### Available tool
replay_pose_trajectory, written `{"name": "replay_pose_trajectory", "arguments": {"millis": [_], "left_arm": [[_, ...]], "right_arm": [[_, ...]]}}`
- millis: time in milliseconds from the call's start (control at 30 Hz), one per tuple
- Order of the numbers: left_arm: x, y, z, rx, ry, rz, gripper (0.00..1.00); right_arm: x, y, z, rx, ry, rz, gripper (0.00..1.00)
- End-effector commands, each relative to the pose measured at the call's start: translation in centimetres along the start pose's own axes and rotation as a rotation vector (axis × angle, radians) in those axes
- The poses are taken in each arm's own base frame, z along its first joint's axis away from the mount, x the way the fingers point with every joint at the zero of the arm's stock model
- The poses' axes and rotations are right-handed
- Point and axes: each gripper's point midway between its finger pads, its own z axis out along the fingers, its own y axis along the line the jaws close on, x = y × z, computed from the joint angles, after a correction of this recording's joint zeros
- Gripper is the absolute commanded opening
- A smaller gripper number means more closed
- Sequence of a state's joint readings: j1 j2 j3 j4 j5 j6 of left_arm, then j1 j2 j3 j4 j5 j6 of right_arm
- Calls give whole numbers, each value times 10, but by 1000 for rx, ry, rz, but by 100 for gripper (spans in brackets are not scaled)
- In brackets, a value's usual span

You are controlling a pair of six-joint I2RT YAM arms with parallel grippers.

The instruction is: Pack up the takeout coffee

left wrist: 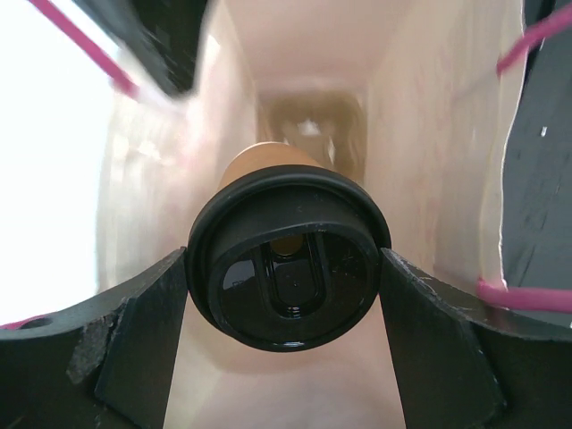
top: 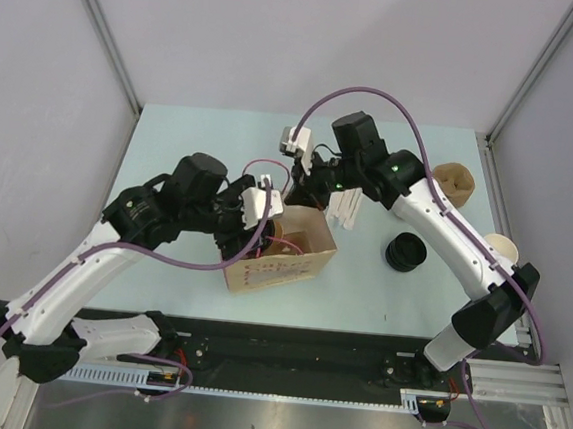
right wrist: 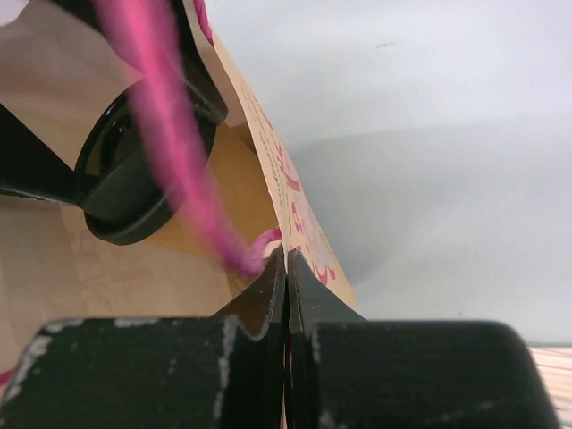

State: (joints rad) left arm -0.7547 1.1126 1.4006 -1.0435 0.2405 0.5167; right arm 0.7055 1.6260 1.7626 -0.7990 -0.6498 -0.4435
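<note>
Because my left hand (left wrist: 284,277) clasps the takeout coffee (left wrist: 288,237) by its black lid, one finger against each side, the cup hangs inside the paper bag (right wrist: 295,210). Its long axis runs straight away from my wrist toward the bag's bottom. My right hand (right wrist: 286,295), pressed together, pinches the bag's rim. The bag sits on the desk (top: 192,146) between both arms. As I judge it, what remains is to lower the cup along that axis.
</note>
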Motion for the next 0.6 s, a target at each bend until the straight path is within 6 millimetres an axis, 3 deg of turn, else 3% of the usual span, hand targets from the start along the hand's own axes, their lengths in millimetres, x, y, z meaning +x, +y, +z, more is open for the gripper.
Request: {"name": "replay_pose_trajectory", "arguments": {"millis": [0, 267, 567], "left_arm": [[-30, -3, -15, -12, -159, 9, 15], [-25, 1, -23, -52, -150, 22, 16], [-31, -7, -12, 21, -177, -157, 16]], "right_arm": [[-18, -1, -7, 17, -83, -77, 0], [-15, -6, -8, -19, -108, -45, 0], [-21, 0, -16, 84, -163, -146, 0]]}}
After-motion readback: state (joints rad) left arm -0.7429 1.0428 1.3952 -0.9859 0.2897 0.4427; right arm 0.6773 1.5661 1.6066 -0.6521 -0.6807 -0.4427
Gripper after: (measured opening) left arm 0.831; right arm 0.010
